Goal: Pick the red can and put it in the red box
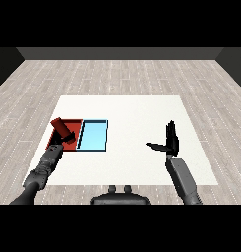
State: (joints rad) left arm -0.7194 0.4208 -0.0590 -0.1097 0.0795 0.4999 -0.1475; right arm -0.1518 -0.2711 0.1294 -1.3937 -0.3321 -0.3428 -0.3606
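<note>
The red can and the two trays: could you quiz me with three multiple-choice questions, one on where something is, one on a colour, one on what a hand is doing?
1. Where is the red can?
A. over the red tray
B. on the blue tray
C. beside the right hand

2. What colour is the tray nearer the table's middle?
A. green
B. light blue
C. yellow

3. How is the right hand?
A. curled round the can
B. open, holding nothing
C. pressing on a tray

Answers:
1 A: the can sits tilted over the red tray, at the left hand.
2 B: the blue tray lies right of the red one.
3 B: its fingers are straight, above bare table.
</note>
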